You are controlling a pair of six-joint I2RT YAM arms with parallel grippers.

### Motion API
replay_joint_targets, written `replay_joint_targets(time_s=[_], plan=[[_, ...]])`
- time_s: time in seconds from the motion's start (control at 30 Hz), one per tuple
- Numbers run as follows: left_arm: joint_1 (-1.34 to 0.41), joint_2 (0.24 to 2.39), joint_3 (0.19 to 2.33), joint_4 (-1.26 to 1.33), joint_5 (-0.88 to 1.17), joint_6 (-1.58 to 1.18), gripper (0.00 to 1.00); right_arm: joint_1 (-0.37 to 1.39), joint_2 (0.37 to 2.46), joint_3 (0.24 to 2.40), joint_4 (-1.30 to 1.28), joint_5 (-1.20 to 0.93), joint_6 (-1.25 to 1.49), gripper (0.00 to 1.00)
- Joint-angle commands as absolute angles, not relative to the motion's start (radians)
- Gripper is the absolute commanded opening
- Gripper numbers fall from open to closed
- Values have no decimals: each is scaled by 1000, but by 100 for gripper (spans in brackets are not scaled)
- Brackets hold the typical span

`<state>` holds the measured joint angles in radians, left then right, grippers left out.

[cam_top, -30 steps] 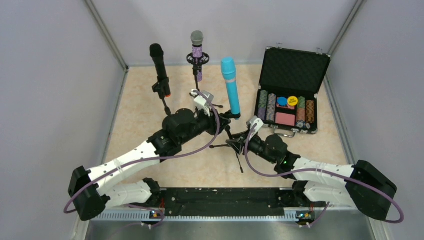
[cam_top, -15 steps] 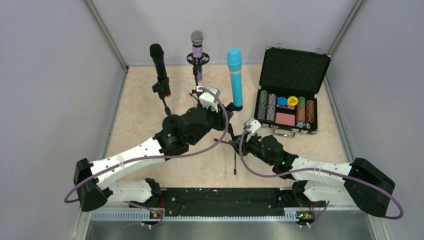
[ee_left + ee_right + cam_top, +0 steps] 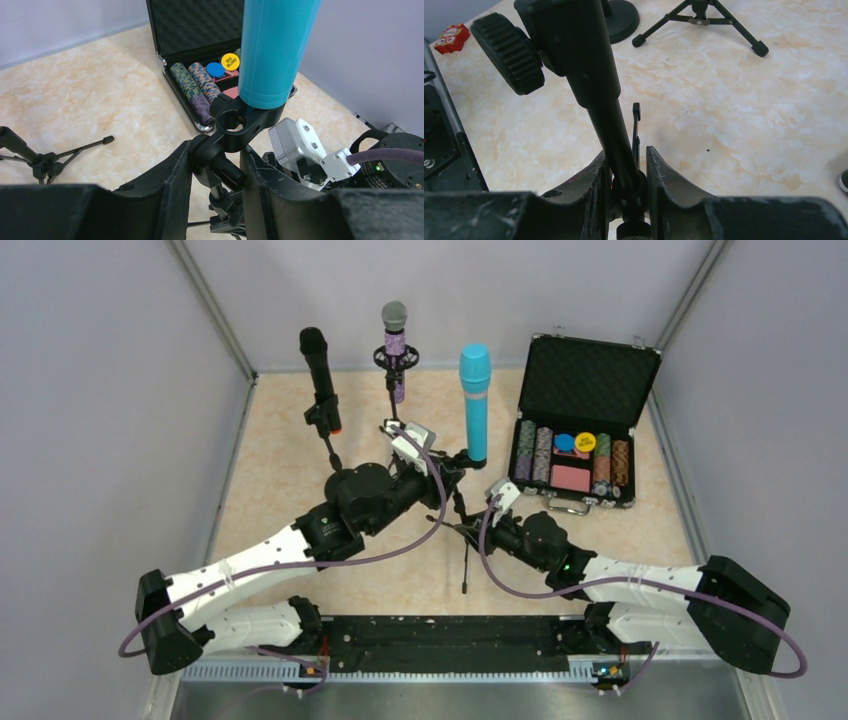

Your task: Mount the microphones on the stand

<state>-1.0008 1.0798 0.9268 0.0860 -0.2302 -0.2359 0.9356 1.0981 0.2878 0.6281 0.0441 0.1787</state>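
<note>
The cyan microphone (image 3: 475,405) has swung up in the last second. It was leaning to the left and now stands almost straight, just left of the open chip case (image 3: 590,375). It sits in the clip (image 3: 240,122) at the top of its stand (image 3: 609,125), in the middle of the surface (image 3: 290,460).

The left claw (image 3: 440,465) is clamped on the joint right under that clip. The right claw (image 3: 480,530) has just closed on the thin pole lower down, near the legs.

So both arms now hold this stand, one high and one low. I'd say that means the mic is seated and they are righting the stand. I cannot tell whether its feet are planted yet.

At the far left, the black microphone (image 3: 320,375) and the purple microphone (image 3: 395,350) already stand upright in their own stands, so this looks like the last one.
</note>
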Motion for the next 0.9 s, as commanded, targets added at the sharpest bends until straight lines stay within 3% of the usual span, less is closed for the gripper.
replay_joint_targets(time_s=[0.0,0.2,0.4,0.63,0.77,0.87], plan=[[-991,987,959,360,-221,-200,0,943,1114,268,597,48,212,0],[-989,997,950,347,-220,-211,0,942,1084,335,528,41,238,0],[-989,1002,948,350,-218,-211,0,943,1060,363,487,48,234,12],[-987,1008,941,338,-238,-200,0,942,991,394,440,87,253,41],[-986,1016,933,339,-245,-194,0,942,953,415,401,112,257,68],[-984,1027,928,343,-250,-185,0,943,920,418,387,112,259,78]])
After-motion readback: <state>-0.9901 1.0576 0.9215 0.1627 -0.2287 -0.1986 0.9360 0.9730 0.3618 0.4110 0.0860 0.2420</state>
